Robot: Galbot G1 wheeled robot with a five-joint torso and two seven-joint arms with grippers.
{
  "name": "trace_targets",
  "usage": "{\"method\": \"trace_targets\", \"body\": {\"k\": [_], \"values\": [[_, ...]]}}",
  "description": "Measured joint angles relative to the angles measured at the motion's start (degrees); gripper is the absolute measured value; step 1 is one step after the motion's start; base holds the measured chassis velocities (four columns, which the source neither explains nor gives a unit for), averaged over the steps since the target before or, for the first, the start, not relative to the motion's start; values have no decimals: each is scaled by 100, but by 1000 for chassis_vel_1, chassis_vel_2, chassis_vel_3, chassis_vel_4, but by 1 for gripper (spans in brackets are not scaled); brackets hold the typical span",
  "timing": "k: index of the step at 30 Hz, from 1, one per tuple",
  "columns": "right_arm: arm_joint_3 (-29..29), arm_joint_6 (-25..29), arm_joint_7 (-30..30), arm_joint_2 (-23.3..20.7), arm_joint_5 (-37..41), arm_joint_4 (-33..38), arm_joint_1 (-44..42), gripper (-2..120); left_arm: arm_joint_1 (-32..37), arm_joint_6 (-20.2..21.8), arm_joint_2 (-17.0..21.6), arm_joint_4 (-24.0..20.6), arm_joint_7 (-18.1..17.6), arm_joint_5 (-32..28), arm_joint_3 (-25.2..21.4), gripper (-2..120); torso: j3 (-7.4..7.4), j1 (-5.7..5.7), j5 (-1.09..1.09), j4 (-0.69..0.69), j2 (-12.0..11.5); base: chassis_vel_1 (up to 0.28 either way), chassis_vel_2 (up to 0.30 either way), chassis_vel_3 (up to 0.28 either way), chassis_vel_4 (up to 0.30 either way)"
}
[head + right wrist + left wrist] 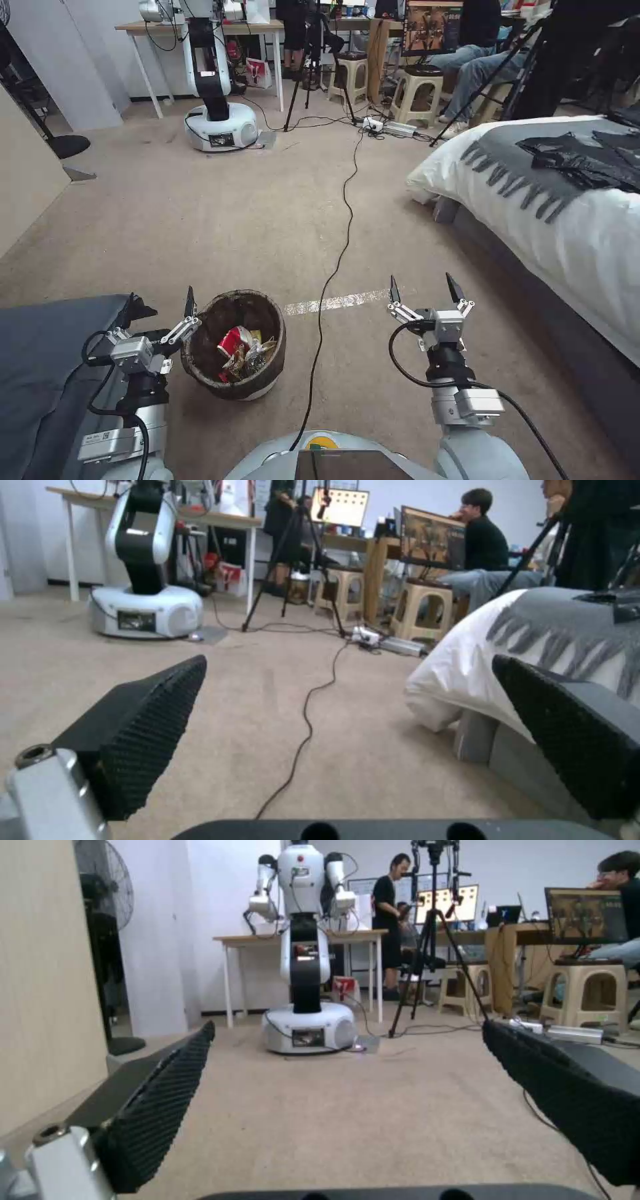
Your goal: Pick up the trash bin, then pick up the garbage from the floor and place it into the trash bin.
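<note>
Left gripper: spread wide, holding nothing, just beside trash bin (garbage inside). Right gripper: wide open, empty, above carpet.

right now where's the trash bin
In the head view the trash bin stands on the carpet at the robot's front left, just beside the open left hand and left of the black cable.

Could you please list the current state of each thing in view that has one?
trash bin: upright on the floor, holding litter.
garbage: lying inside the bin.
left gripper: open, beside the bin's rim, holding nothing.
right gripper: open, empty, above the carpet.
black cable: lying loose across the floor.
</note>
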Motion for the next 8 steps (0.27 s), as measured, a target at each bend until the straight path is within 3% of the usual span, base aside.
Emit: {"method": "trace_targets", "body": {"k": [8], "values": [[1,-5,3,-3,5,0,3,100,-5,15,4,3,-5,-8,0,100,0,0,0,0,0,0,0,0,0]]}}
